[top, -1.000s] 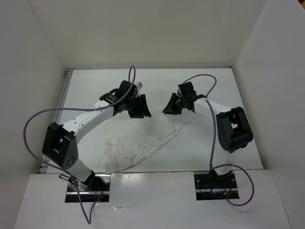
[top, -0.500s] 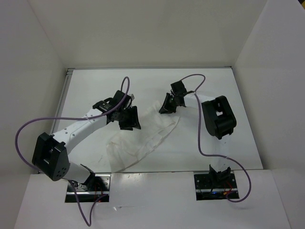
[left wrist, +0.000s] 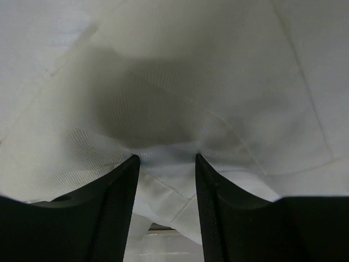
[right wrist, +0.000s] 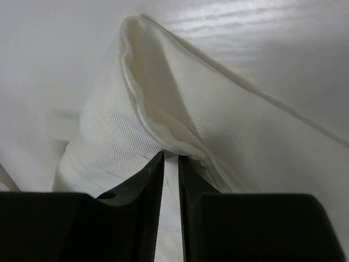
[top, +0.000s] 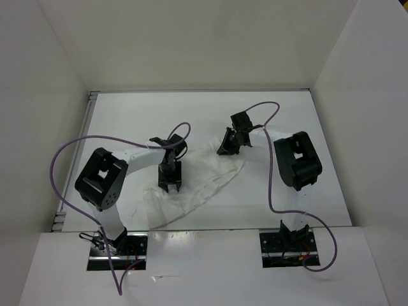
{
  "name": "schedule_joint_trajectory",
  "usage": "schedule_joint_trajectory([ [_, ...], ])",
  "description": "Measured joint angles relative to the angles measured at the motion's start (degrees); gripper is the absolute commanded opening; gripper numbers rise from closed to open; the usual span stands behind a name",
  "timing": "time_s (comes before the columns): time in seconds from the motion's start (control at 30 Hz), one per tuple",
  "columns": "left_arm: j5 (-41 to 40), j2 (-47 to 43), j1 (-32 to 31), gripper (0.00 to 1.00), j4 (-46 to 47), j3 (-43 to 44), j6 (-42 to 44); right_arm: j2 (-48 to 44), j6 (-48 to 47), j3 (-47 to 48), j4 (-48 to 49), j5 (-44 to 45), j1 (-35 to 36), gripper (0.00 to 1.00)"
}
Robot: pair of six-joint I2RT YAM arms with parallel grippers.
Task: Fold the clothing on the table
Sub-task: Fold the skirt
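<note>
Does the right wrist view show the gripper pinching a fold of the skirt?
Yes, the right gripper grips a raised fold of the skirt between nearly closed fingers.

The left end effector (left wrist: 167, 159) pinches a bunch of white clothing (left wrist: 218, 76).

skirt (top: 204, 185): thin fine-ribbed cloth, matt | table (top: 127, 121): smooth, slight sheen

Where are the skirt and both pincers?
skirt (top: 201, 188), top view, flat middle of the cloth.
left pincer (left wrist: 167, 158), left wrist view, midway between fingertips.
right pincer (right wrist: 170, 156), right wrist view, midway between fingertips.
</note>
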Motion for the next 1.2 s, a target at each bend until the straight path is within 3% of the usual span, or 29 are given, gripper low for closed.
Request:
schedule_joint_trajectory([
  [0.17,3.0,6.4,2.2,0.52,-4.1,5.8,1.5,-3.2,1.1,-4.1,-1.2,1.1,0.0,0.22],
  [0.4,5.8,18.4,4.0,0.52,-11.4,22.6,6.2,-10.3,3.6,-12.5,-2.6,3.7,0.0,0.22],
  [0.73,2.9,31.6,8.7,0.58,-1.4,47.8,15.4,-14.8,6.9,-15.3,-9.6,9.7,-0.7,0.22],
  [0.9,0.5,32.5,10.9,0.59,0.4,49.1,18.2,-14.1,7.0,-13.9,-11.5,10.6,-3.0,0.22],
  [1.2,1.3,28.5,11.1,0.59,5.2,41.4,19.1,-8.6,3.1,-5.4,-14.3,15.6,-6.9,0.23],
])
